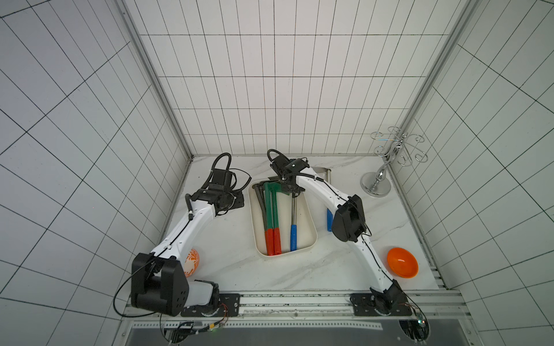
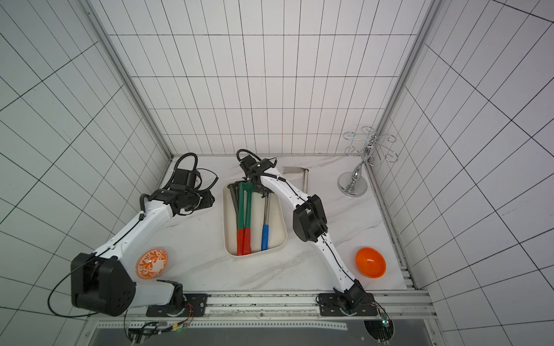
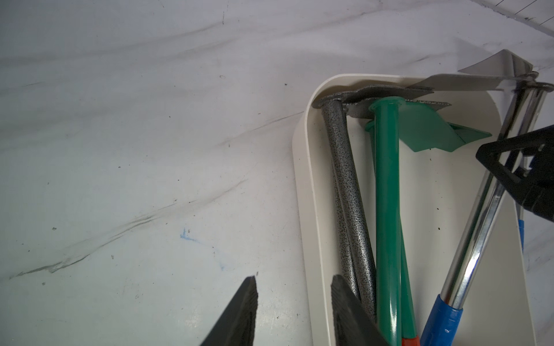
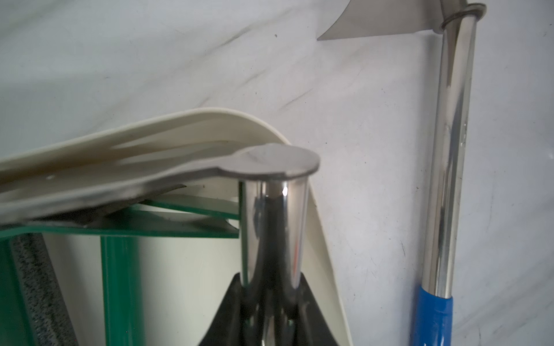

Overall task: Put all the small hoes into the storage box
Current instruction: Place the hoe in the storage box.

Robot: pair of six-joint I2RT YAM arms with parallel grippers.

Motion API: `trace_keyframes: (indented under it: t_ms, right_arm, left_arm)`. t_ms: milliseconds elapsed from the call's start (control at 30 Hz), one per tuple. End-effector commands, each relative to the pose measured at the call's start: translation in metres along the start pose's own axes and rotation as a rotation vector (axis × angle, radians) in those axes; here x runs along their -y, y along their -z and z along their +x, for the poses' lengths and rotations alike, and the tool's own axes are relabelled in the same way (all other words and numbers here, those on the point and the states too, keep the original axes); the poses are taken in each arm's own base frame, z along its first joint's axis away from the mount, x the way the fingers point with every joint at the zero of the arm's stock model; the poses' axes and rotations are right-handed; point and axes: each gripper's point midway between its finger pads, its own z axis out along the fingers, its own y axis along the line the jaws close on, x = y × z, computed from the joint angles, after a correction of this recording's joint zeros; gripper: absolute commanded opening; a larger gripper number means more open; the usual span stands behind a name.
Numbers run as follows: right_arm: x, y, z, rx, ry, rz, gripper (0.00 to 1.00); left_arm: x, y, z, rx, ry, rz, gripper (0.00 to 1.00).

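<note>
The storage box (image 1: 285, 253) is a cream tray mid-table, seen in both top views. Grey hoes (image 1: 260, 203) and green, red-handled hoes (image 1: 273, 209) lie in it. My right gripper (image 4: 271, 280) is shut on the chrome shaft of the small hoe (image 1: 293, 215), just under its head, over the box's far end. The hoe's blue handle (image 1: 293, 237) lies low inside the box, and its blade (image 3: 479, 81) crosses above the other heads. My left gripper (image 3: 293, 278) is open and holds nothing. It hovers at the box's left wall (image 3: 302, 179), with one fingertip (image 3: 250, 281) above the table.
A second chrome hoe (image 4: 446, 149) with a blue handle (image 1: 329, 220) lies on the table right of the box, partly under my right arm. An orange bowl (image 1: 402, 262) sits at front right, a patterned dish (image 2: 151, 263) at front left, and a chrome stand (image 1: 378, 179) in the back right corner.
</note>
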Motion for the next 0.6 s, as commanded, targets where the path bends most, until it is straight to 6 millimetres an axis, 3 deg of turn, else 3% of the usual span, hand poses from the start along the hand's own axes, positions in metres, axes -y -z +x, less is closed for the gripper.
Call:
trace_keyframes:
  t_ms: [0, 567]
  right_arm:
    - [-0.006, 0.014, -0.003, 0.019, 0.013, 0.002, 0.00]
    - [-0.021, -0.007, 0.011, -0.012, 0.055, -0.009, 0.00]
  left_arm:
    - [0.005, -0.014, -0.007, 0.013, 0.014, 0.033, 0.43]
    - [0.021, -0.066, -0.022, -0.027, 0.042, 0.115, 0.43]
